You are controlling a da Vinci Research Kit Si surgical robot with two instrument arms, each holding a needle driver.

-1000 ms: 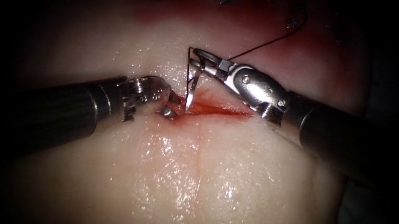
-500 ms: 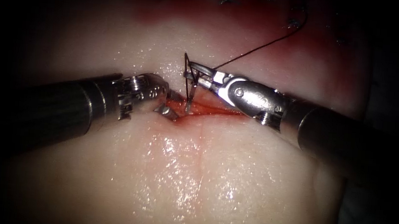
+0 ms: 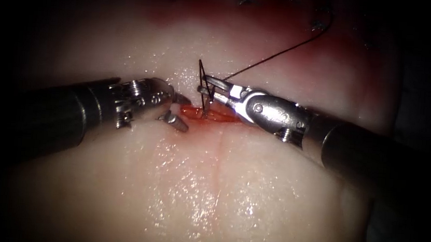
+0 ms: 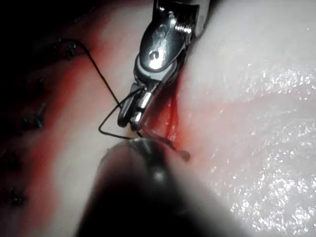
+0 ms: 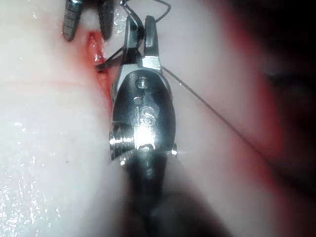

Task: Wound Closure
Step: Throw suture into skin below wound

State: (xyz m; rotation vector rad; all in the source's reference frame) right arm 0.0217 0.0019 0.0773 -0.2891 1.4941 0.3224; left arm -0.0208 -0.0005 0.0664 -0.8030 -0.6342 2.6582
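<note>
The tissue has a short red cut running across it. My right tool, coming in from the right, is shut on the curved needle around the rear half of its curve. The needle's point dips down into the cut near its left end. Dark thread trails from the needle up to the far right. My left tool is open at the cut's left end and holds nothing, one jaw on each side of the cut. The right wrist view shows the same: the right tool on the needle and the left tool straddling the cut.
Red fluid stains the far band of tissue. Dark stitch knots sit in a row along that far edge, and the thread runs up among them. In the left wrist view the thread crosses the reddened tissue beside the right tool.
The right tool has come down and to the left, lowering the needle's point into the cut. The left tool's jaws have spread wider and shifted slightly left and up.
</note>
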